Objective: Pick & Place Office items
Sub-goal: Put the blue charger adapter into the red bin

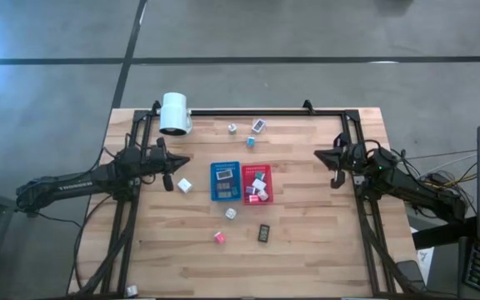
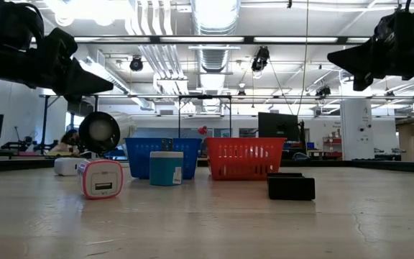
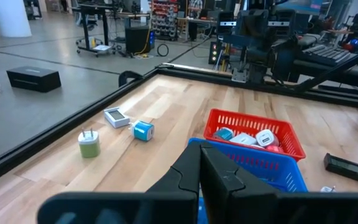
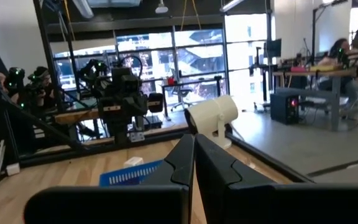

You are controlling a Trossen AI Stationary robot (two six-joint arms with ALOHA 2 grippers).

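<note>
A blue tray and a red tray stand side by side at the table's middle; the red one holds several small items. Loose office items rest on the wood: a white cube left of the blue tray, a pink cube and a dark flat rectangle nearer the front, and three small pieces toward the far edge. My left gripper hangs shut above the table's left side, pointing at the trays. My right gripper hangs shut above the right side. Both hold nothing.
A big white cylinder stands at the far left corner. A black frame rail runs along the table's far edge and down both sides. Bare wood lies toward the near edge.
</note>
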